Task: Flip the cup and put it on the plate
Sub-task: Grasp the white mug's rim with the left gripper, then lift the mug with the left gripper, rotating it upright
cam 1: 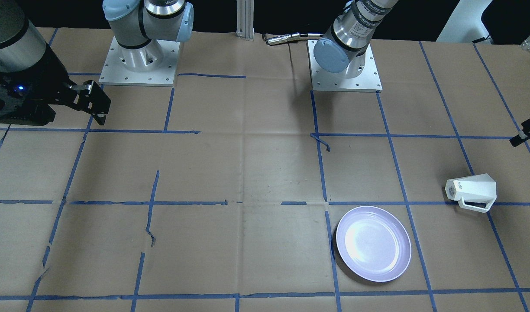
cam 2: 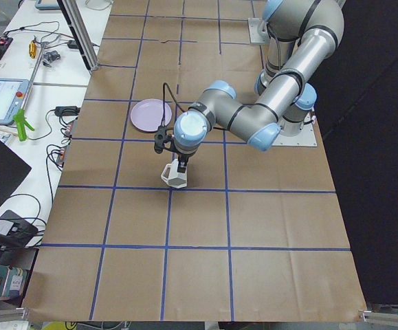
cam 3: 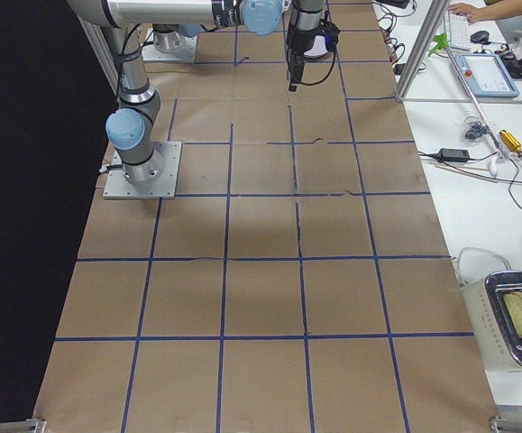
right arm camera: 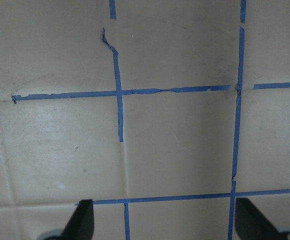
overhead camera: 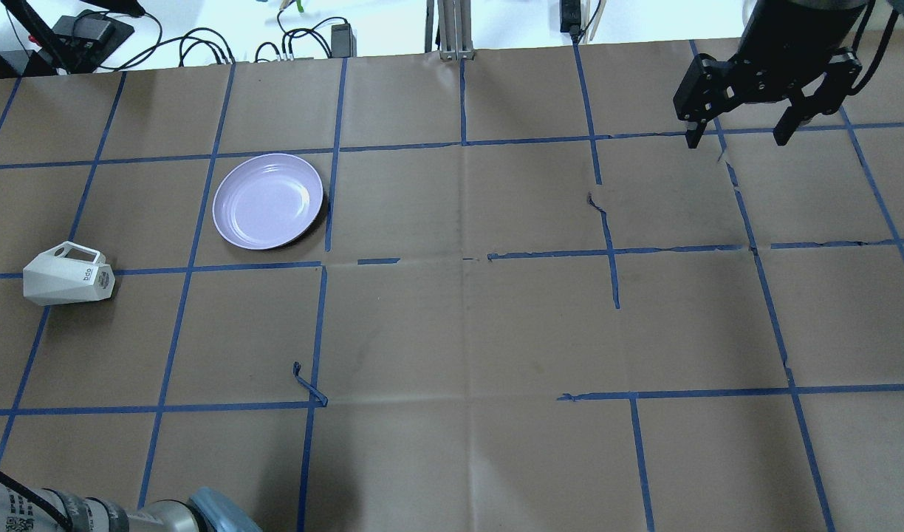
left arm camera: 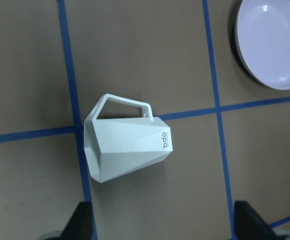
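The cup [left arm camera: 127, 145], on its side on the counter's [left arm camera: 134, 50] left half, reads "bdo". The left gripper [left arm camera: 166, 222], mostly cut off, and the right gripper [overhead camera: 738, 138] are both spread.

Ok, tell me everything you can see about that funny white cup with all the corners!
The small white angular cup looks like smooth matte ceramic. Its flat facets narrow toward the base, and it has an open, angular handle and small dark letters near the base. It lies on its side on the brown paper-covered table, over a blue tape line, with the handle sticking out sideways. Only the table touches it. The round pale lavender plate sits apart from it, and the robot's left hand hangs open above it.
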### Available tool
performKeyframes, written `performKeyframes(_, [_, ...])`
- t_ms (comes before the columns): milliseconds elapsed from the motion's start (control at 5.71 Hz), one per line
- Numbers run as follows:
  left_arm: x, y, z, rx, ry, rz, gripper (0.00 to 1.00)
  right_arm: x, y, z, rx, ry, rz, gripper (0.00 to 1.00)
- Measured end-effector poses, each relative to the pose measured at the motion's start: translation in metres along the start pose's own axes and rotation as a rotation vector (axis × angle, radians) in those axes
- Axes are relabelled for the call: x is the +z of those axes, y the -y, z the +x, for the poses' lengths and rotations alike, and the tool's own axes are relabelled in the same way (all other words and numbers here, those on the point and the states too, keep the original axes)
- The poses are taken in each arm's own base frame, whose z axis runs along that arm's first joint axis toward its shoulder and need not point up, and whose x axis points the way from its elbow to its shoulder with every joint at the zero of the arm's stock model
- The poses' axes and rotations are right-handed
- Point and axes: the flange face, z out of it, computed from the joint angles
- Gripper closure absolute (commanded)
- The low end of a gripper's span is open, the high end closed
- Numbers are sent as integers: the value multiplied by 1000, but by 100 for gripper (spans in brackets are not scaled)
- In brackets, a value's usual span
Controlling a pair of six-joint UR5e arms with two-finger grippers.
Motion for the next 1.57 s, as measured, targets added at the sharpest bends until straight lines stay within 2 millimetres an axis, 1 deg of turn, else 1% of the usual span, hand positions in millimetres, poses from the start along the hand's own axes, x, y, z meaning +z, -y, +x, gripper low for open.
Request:
performKeyframes(175, [28, 3, -34, -22, -65, 19, 2, 0, 0, 0, 0, 0, 0, 0])
performKeyframes(350, [55, 7, -58, -22, -122, 30, 2, 0, 0, 0, 0, 0, 0, 0])
performKeyframes(525, [85, 9, -76, -5, -183, 40, 6, 0, 0, 0, 0, 0, 0, 0])
performKeyframes(700, [109, 8, -84, 0, -244, 39, 25, 0, 0, 0, 0, 0, 0, 0])
performKeyframes(875, [123, 5, -82, -9, -307, 19, 68, 0, 0, 0, 0, 0, 0, 0])
performKeyframes(1050, [127, 3, -76, -14, -350, 2, 95, 0, 0, 0, 0, 0, 0, 0])
performKeyframes(1225, [123, 4, -70, -10, -358, -3, 100, 0, 0, 0, 0, 0, 0, 0])
performKeyframes(1400, [108, 10, -57, 2, -341, 0, 100, 0, 0, 0, 0, 0, 0, 0])
performKeyframes(1575, [84, 25, -28, 24, -300, -1, 100, 0, 0, 0, 0, 0, 0, 0])
